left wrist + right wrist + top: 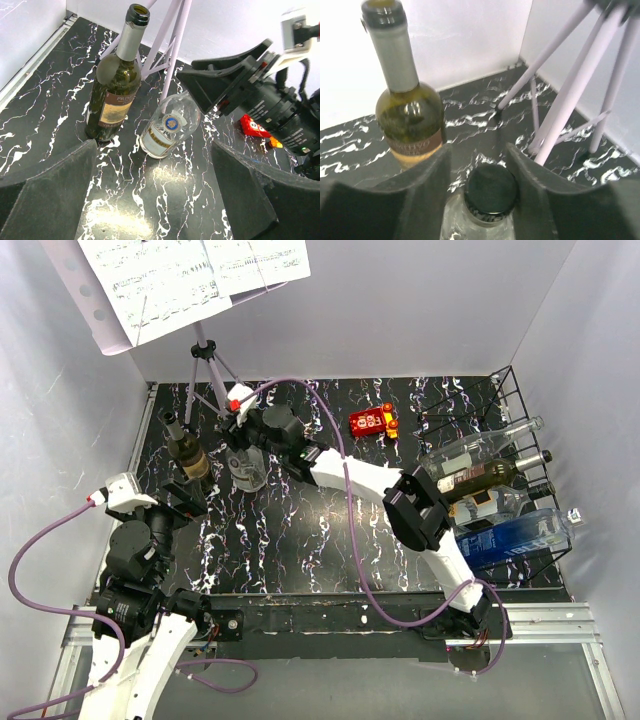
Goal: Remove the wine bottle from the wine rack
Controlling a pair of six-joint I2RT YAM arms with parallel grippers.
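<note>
**Clear glass wine bottle, black-capped (490,196), inside the right claw (477,150)**

It is standing upright, and the claw's fingers (427,185) are spreading around its cap, not pinching. A dark green glass bottle (410,117) is standing just beside this claw. The black thin-wire wine rack (506,390) is sitting well apart from it. The left claw (154,147) is gaping, empty.

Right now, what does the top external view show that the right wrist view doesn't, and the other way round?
Only the top external view: the wine rack at the right with several bottles lying on it, and a red object. Only the right wrist view: the black cap up close between the fingers of the right gripper; whether they touch it is unclear. Both: the upright green bottle, the clear bottle and the stand's legs.
</note>
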